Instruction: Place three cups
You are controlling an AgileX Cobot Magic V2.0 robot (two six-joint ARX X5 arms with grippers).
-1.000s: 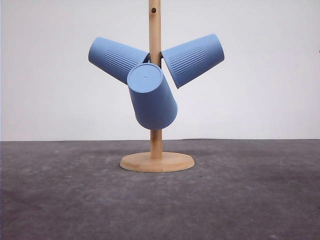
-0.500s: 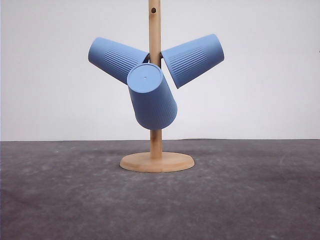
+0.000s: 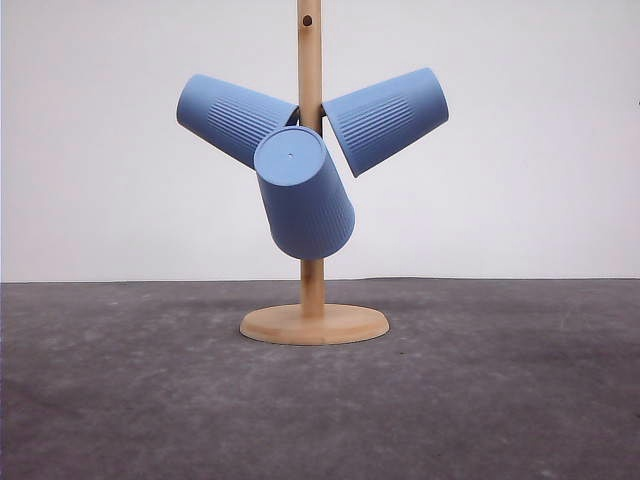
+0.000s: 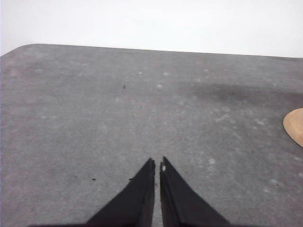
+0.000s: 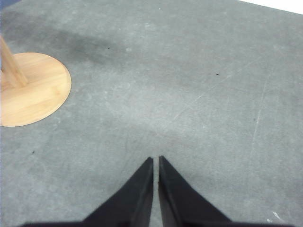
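Left gripper (image 4: 157, 163): black fingers (image 4: 142, 189) pinched together, only a hairline slit between the tips, nothing held. They hang low over bare gray tabletop (image 4: 118, 118). An edge of the wooden stand's base (image 4: 295, 126) sits well off to one side of these fingers, not touching.

Right gripper (image 5: 155, 160): same state, fingers (image 5: 137, 194) closed to a thin slit, empty, over bare tabletop. The round base and the foot of the pole (image 5: 10, 66) sit ahead and off to the side of these fingers, well apart.

All three cups are on the stand, up off the tabletop, none near either set of fingers:
- left cup (image 3: 233, 117): hangs on the left side of the pole, closed bottom tilted up and outward.
- right cup (image 3: 388, 118): mirror of that on the right side of the pole.
- front cup (image 3: 303, 195): hangs in front of the pole, lower than the other two, closed bottom angled toward the front camera, overlapping the left cup.

The pole stands upright on its round base (image 3: 314, 324).
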